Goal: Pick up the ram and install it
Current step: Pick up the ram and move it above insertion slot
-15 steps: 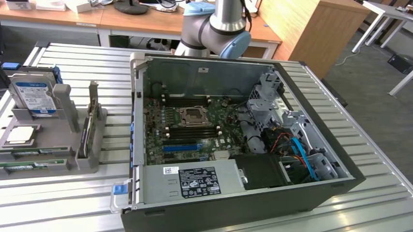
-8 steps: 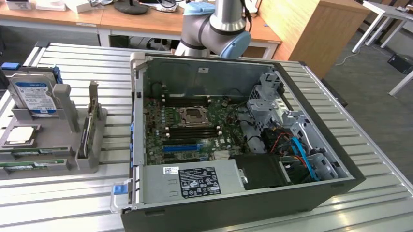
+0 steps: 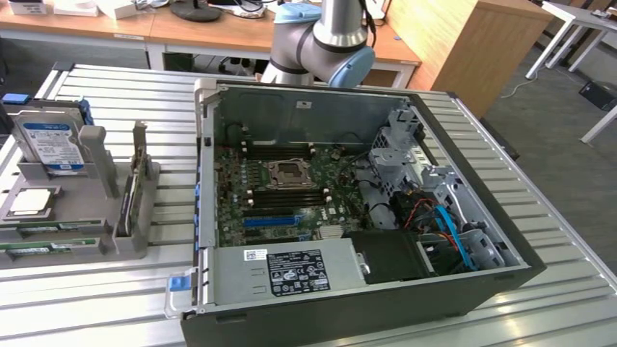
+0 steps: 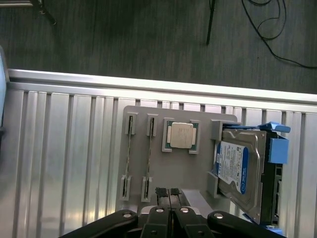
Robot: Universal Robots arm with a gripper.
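Black closed pincer [image 4: 167, 192] near ram [image 3: 43, 248]

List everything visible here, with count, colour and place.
ram: two, green, on edge in the holder
holder: one, grey, on the table, exterior view's left
CPU: one, silver, flat in the holder
hard drive: one, silver with blue label, in the holder
case: one, black, open, mid-table
motherboard: one, green, inside the case
table: one, silver, slatted
arm: one, silver and blue, behind the case
end effector: one, black, shut, empty, near the holder
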